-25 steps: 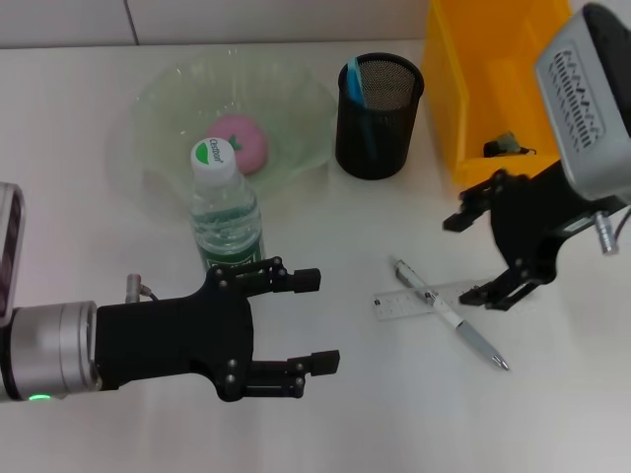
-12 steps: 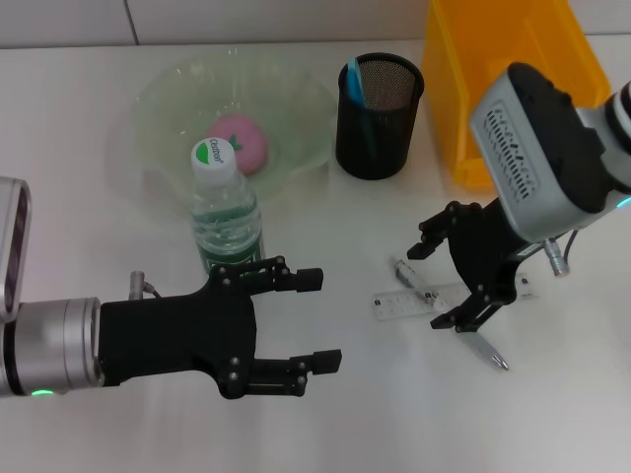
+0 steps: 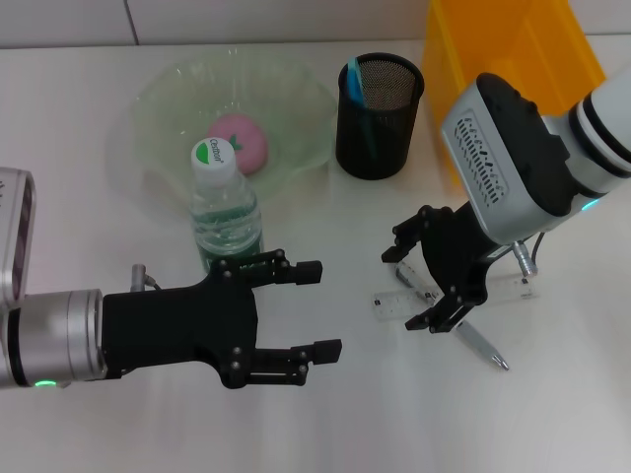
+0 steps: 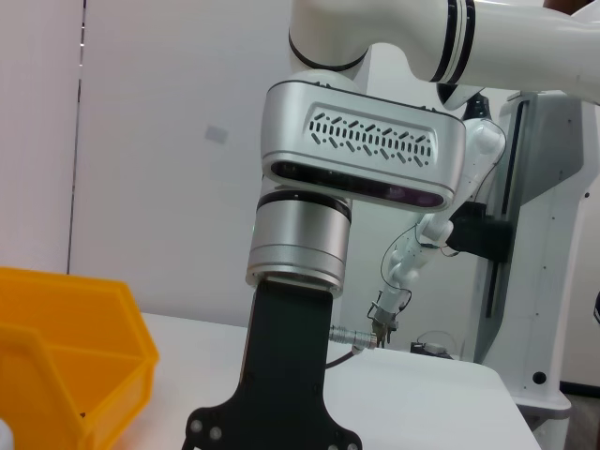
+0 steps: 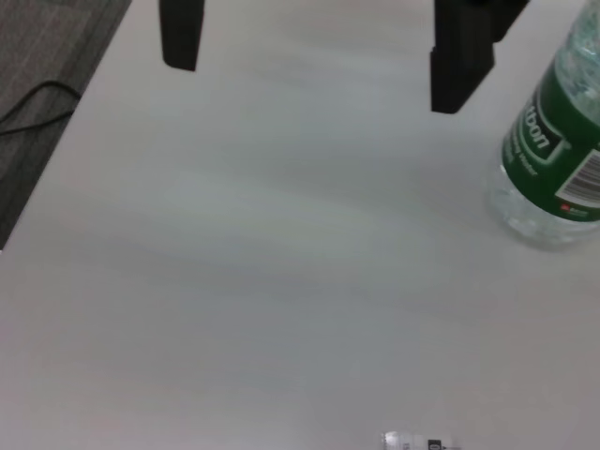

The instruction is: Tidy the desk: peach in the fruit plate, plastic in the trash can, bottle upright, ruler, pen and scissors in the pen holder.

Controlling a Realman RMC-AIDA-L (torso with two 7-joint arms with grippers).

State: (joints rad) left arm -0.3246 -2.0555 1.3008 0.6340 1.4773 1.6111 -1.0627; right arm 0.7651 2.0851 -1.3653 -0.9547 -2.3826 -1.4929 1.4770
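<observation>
White counter (image 3: 89, 236) fills my head view, with a pale wall strip along its far edge. My right end effector (image 3: 412, 288) hangs low over the counter with its black fingers spread apart, one tip up near the pen's cap end and the other just past the ruler's near edge. The ruler (image 3: 394, 302), clear plastic, lies flat directly beneath it, and the pen (image 3: 483, 347) crosses under the same spot, its silver tip poking out on the side toward me; I cannot tell whether either finger touches them. Beyond this end effector stands the black mesh pen holder (image 3: 380, 116) with something blue already inside, and the yellow bin (image 3: 463, 89) sits further back, partly behind the arm.

My left end effector (image 3: 320, 309) hovers above the near counter, fingers wide apart and holding nothing. Just behind it the water bottle (image 3: 225, 212) stands upright, green label, white cap; the right wrist view shows its lower part (image 5: 553, 159) on the counter, apart from the two dark left fingertips (image 5: 459, 47). Past the bottle, the peach (image 3: 246, 143) rests in the clear green fruit plate (image 3: 168, 99).
</observation>
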